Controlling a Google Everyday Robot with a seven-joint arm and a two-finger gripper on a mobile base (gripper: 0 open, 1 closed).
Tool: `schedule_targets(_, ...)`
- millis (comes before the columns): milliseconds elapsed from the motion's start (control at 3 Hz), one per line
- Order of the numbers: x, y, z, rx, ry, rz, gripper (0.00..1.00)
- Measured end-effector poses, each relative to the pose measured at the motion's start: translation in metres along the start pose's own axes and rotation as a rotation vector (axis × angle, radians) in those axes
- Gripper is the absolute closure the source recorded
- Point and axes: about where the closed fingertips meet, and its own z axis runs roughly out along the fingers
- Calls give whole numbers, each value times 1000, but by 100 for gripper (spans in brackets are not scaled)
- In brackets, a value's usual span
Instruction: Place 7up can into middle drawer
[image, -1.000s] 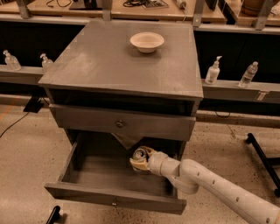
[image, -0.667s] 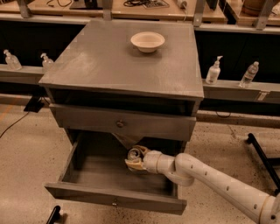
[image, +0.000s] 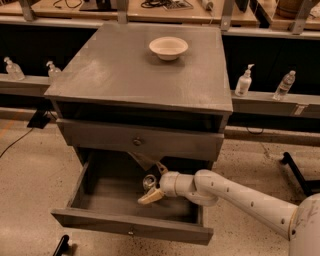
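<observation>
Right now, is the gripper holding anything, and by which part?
No, nothing. The small silver-topped 7up can sits right at the gripper inside the open grey wooden middle drawer, but a grip is not visible.

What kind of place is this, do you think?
Probably a robotics lab or workshop: workbenches with cables behind, pump bottles on a ledge, and a grey cabinet on a speckled floor. The gripper is inside the open drawer, by the can.

Robotics lab: workbenches (image: 150, 7), sanitizer bottles (image: 243, 81) on a ledge (image: 270, 102), robot jaws inside the open drawer (image: 130, 227)
</observation>
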Motion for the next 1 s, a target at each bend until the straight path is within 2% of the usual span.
schedule_targets(333, -1, 0, -2, 3, -2, -2, 0)
schedule_targets(667, -15, 1, -29, 46, -39, -28, 0)
schedule_targets(1000, -17, 1, -56, 140, -79, 48, 0)
